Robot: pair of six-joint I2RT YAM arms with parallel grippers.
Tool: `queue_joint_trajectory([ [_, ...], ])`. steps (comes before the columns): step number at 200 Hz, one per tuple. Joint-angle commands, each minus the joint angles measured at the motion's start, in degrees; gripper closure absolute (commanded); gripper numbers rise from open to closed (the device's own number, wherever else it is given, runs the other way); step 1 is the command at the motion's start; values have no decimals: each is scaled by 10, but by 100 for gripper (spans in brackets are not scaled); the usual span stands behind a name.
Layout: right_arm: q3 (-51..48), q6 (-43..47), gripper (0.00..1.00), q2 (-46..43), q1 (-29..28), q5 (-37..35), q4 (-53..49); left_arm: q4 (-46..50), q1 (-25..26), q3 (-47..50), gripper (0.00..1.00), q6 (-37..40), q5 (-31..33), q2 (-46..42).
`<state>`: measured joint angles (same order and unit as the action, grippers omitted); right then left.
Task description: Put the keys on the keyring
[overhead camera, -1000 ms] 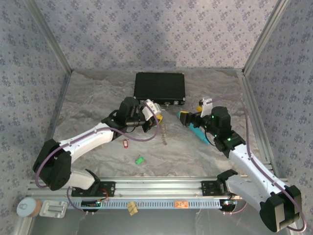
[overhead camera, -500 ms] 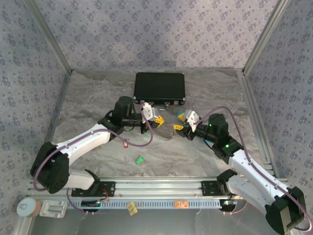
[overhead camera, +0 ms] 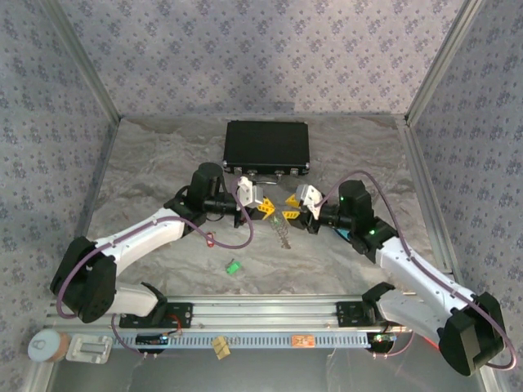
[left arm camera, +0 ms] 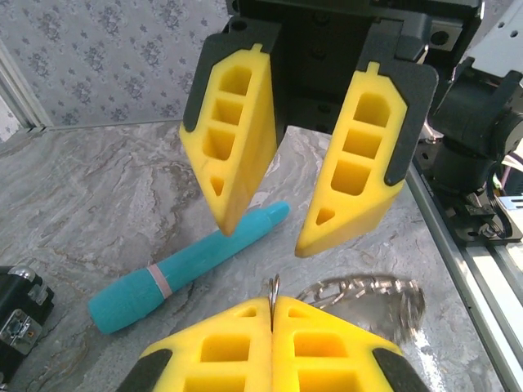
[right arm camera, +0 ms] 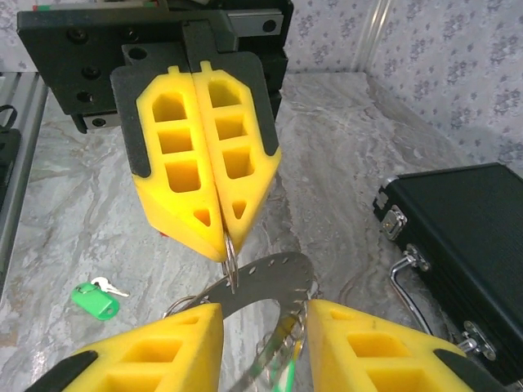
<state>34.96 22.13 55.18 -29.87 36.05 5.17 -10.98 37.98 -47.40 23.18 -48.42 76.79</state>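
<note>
Right wrist view: left tool [right arm camera: 225, 245] pinched shut on the keyring [right arm camera: 270, 278], held above the middle of the worktop [right arm camera: 351, 147]. Right tool [right arm camera: 263, 309] has its jaws apart and straddles it. The ring is probably light, stiff and slippery, best gripped at its flat rim. Green key [right arm camera: 91, 296] lies toward the near edge.

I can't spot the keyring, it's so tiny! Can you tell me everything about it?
The keyring is a thin, silvery metal loop with a jagged, toothed edge, and parts of it look blurry. It seems to hang in the air above the marbled table. Its thin wire top is pinched between the shut yellow fingers of the left gripper. The right gripper has its jaws apart, one on each side of the loop, not clearly touching it.
</note>
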Motion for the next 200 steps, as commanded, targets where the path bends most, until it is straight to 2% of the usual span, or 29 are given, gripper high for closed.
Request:
queue_joint_trajectory([
  [1,23,9,67,5,-6,29,-10,-35,-2,-1,100,16,-35,-16],
  [200,32,-5,77,42,-31,22,31,-41,0,-5,100,12,-67,-10],
])
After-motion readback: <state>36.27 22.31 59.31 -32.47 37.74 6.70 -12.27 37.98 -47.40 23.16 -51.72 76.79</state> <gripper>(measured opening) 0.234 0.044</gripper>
